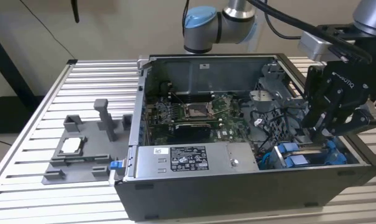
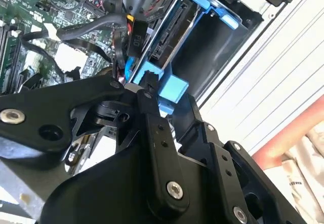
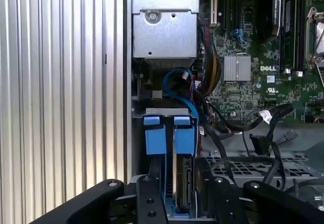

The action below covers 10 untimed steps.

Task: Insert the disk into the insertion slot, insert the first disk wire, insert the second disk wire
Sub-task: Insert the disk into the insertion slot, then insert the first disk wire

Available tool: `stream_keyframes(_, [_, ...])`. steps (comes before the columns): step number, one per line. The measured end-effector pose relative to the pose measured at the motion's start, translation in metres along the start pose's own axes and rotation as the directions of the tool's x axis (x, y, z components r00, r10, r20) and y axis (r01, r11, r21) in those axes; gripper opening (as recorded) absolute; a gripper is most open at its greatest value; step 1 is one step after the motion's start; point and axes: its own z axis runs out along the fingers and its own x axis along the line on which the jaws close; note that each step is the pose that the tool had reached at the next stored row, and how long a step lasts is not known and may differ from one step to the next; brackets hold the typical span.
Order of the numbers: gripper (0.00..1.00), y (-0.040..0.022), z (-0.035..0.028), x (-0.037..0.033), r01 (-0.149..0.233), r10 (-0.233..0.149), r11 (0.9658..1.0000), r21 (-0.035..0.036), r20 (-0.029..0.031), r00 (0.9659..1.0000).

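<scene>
Nearest, my gripper [image 3: 182, 186]: drawn narrow onto the blue-framed disk [image 3: 183, 165], presumably to steer it edge-on. The disk: standing between the walls of the insertion slot [image 2: 223, 36], deep in. Black cables [image 3: 238, 128] bunch beyond, toward the motherboard [image 3: 243, 89].

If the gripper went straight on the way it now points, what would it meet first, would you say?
Most likely the disk in its blue carrier, standing in the insertion slot right ahead of the gripper. Whether they already touch I cannot tell.
</scene>
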Motion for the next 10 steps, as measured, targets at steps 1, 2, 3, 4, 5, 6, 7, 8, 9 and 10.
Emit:
stream_keyframes(1, [0.41, 0.0002, -0.0008, -0.0001, 0.0, 0.0, 1.0, 0.0, 0.0001, 1.0])
stream_keyframes(2, [0.41, 0.0004, -0.0014, -0.0002, 0.0, 0.0, 1.0, 0.0, 0.0001, 1.0])
stream_keyframes(3, [0.41, 0.0009, -0.0017, -0.0004, 0.0, 0.0, 1.0, 0.0003, 0.0006, 1.0])
stream_keyframes(4, [0.41, 0.0014, -0.0019, -0.0003, 0.0, 0.0, 1.0, 0.0007, 0.0031, 1.0])
stream_keyframes(5, [0.41, 0.0019, -0.002, -0.0003, 0.001, -0.001, 1.0, 0.0011, 0.0099, 1.0])
stream_keyframes(6, [0.41, 0.0023, -0.0022, -0.0004, 0.002, -0.002, 1.0, 0.0012, 0.0218, 0.9998])
stream_keyframes(7, [0.41, 0.0027, -0.0022, -0.0004, 0.003, -0.003, 1.0, 0.0014, 0.0363, 0.9993])
stream_keyframes(8, [0.41, 0.0031, -0.0021, -0.0004, 0.004, -0.004, 1.0, 0.0017, 0.0536, 0.9986])
stream_keyframes(9, [0.41, 0.0034, -0.0021, -0.0004, 0.006, -0.006, 1.0, 0.0024, 0.0719, 0.9974])
stream_keyframes(10, [0.41, 0.0036, -0.0021, -0.0004, 0.007, -0.007, 1.0, 0.0035, 0.09, 0.9959])
